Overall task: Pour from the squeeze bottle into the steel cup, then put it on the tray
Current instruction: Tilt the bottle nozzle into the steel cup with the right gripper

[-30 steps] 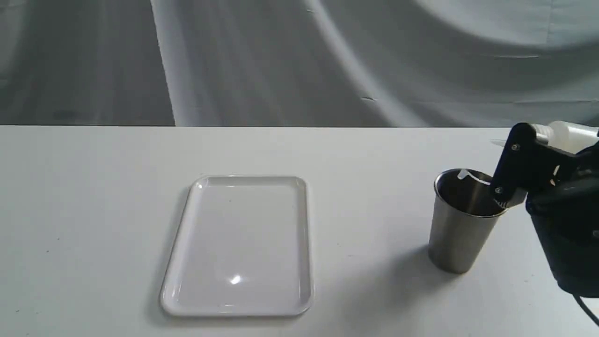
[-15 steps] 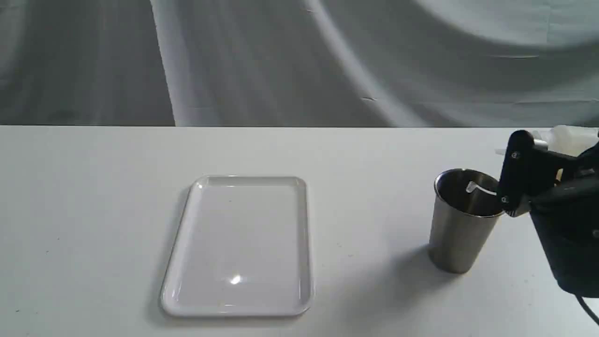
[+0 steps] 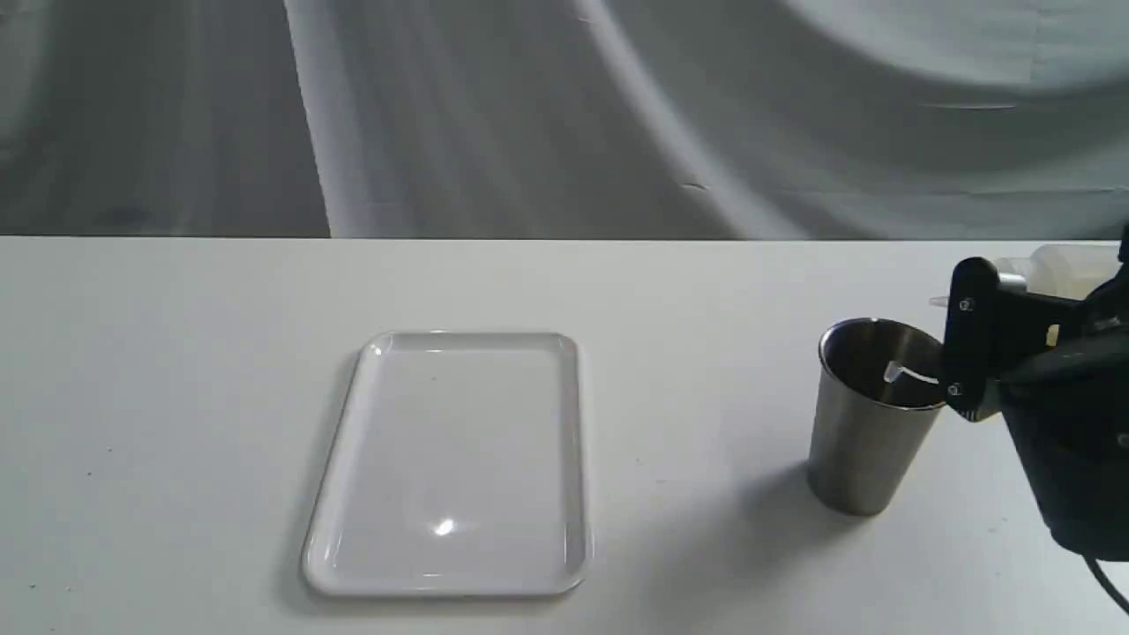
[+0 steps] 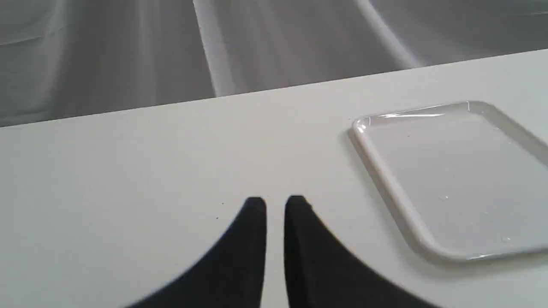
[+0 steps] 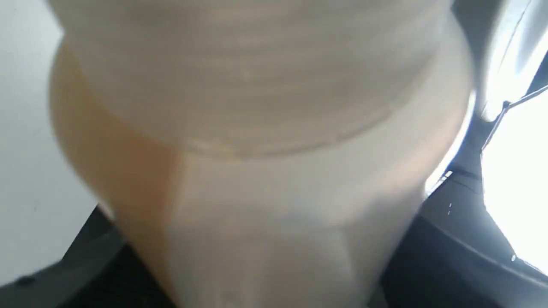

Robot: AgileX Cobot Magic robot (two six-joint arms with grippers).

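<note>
Over on the left, the left claw (image 4: pixel 275 201) is held well above bare desk (image 3: pixel 176 397), its two black fingers drawn almost together with only a thin slit between them, nothing in it. Next along, the tray (image 3: pixel 450 423) lies flat near the middle of the desk, nothing on it. Well to its right stands the steel cup (image 3: pixel 860 450), upright. And here's the action: the right claw (image 3: pixel 970 339) is clamped across the squeeze bottle (image 3: pixel 1067 265), which is tipped over on its side above the cup's right edge, with the nozzle angled down inside the cup's mouth. Up close, amber liquid shows through the bottle's wall
</note>
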